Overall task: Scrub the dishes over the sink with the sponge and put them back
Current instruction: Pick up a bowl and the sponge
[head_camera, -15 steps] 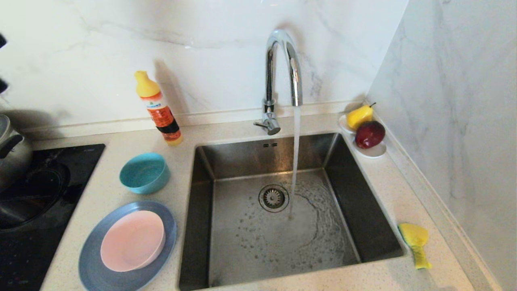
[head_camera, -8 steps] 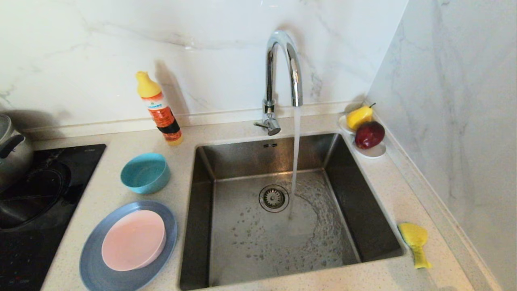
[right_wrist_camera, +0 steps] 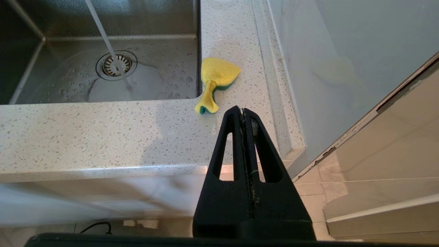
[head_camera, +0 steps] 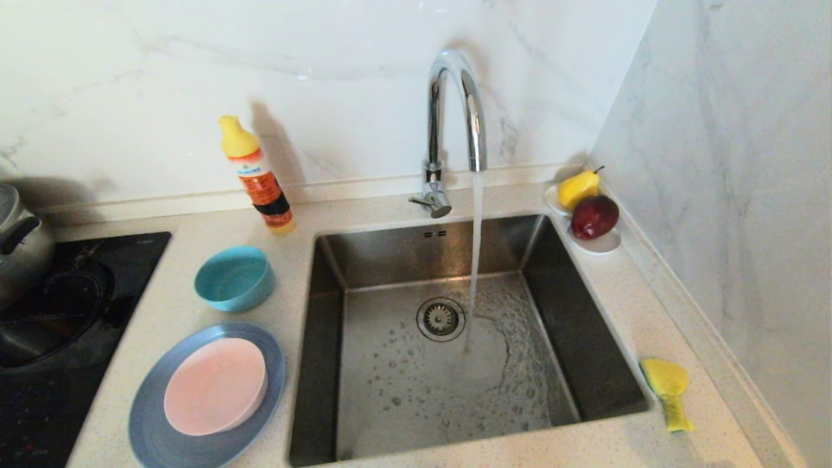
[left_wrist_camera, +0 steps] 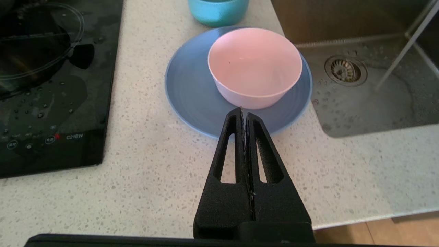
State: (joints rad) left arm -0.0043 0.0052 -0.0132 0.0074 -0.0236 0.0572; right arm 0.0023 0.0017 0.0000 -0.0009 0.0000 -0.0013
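Observation:
Left of the sink (head_camera: 390, 257) the pale pink bowl (head_camera: 214, 385) sits on the blue-grey plate (head_camera: 146, 426), and the teal bowl (head_camera: 234, 278) stands just behind them. At the sink's right front corner the crumpled yellow sponge (head_camera: 669, 389) lies on the counter. Neither arm shows in the head view. In the left wrist view my left gripper (left_wrist_camera: 242, 110) is shut and empty, hanging above the counter before the plate (left_wrist_camera: 190, 92) and pink bowl (left_wrist_camera: 254, 65). The right gripper (right_wrist_camera: 242, 110), also shut and empty, hangs off the counter's front edge, short of the sponge (right_wrist_camera: 217, 78).
Water runs from the chrome tap (head_camera: 455, 110) onto the basin floor by the drain (head_camera: 441, 318). A detergent bottle (head_camera: 257, 175) stands at the back wall. A black hob (head_camera: 58, 325) with a steel pot (head_camera: 19, 244) lies left. A white dish (head_camera: 601, 244) with pear and apple sits back right.
Dark pieces at the head view's left edge a second ago are gone. The dishes and sponge have not moved, and the water keeps running.

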